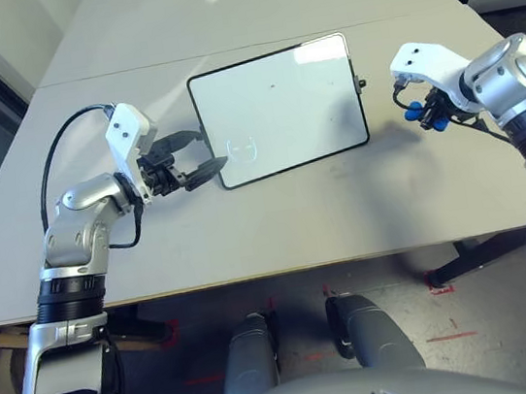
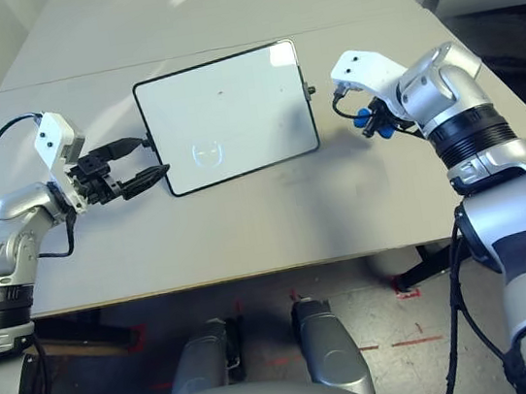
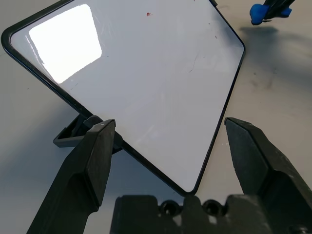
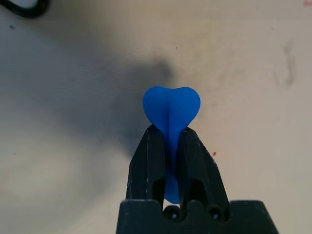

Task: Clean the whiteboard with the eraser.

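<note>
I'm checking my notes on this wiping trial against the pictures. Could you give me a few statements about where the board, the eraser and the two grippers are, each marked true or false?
1. The right gripper is shut on the eraser. True.
2. The eraser is pressed on the whiteboard. False: it is held off the board, beyond its right edge, over the table.
3. The left gripper is open, its fingers either side of the board's near left corner. True.
4. The whiteboard stands upright on its edge. False: it lies flat on the table.
5. The board is covered with thick red writing. False: it looks almost clean, with only tiny specks.
</note>
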`<control>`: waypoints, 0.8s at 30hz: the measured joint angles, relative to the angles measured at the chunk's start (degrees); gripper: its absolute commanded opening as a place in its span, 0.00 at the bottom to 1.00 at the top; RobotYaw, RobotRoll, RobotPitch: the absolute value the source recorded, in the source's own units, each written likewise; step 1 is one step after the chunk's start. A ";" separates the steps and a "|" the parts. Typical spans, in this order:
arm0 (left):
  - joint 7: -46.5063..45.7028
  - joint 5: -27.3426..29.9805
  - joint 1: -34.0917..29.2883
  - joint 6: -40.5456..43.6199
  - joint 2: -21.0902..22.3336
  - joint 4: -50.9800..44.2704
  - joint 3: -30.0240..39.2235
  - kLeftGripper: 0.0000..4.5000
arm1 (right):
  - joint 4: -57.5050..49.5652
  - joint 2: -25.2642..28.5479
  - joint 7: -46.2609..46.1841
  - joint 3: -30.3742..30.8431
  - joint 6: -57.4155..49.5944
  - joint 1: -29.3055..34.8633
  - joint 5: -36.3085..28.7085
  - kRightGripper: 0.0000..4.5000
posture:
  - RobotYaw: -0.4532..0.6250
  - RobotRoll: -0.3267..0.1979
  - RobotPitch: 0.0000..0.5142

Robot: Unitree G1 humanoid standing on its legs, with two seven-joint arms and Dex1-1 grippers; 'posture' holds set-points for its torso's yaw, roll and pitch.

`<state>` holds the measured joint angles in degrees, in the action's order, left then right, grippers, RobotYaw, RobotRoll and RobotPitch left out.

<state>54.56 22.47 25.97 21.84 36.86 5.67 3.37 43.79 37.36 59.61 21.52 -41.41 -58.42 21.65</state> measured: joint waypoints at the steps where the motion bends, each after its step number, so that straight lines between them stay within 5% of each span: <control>1: -0.01 0.00 0.00 0.04 0.04 -0.04 0.01 1.00 | 2.55 -0.80 -1.08 -0.27 0.74 -0.50 -0.33 0.03 | 0.34 0.62 0.23; 7: -0.03 0.01 -0.06 0.33 0.41 -0.28 0.07 1.00 | 10.56 -3.55 -4.94 -2.35 2.89 -4.19 -1.96 0.03 | 0.35 0.62 0.22; 19: -0.69 0.50 -0.23 0.95 1.56 -0.64 1.63 1.00 | 14.20 -3.95 -9.44 -12.63 3.85 -6.21 -10.24 0.98 | 0.35 0.62 0.21; 24: -5.50 1.61 -0.35 1.27 0.85 -0.64 7.03 1.00 | 6.84 -2.18 -13.57 -23.22 13.12 -0.59 -18.07 0.99 | 0.35 0.62 0.25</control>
<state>49.06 24.08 25.61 23.12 37.71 5.03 10.40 50.62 35.19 46.04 -1.71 -28.30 -59.01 3.59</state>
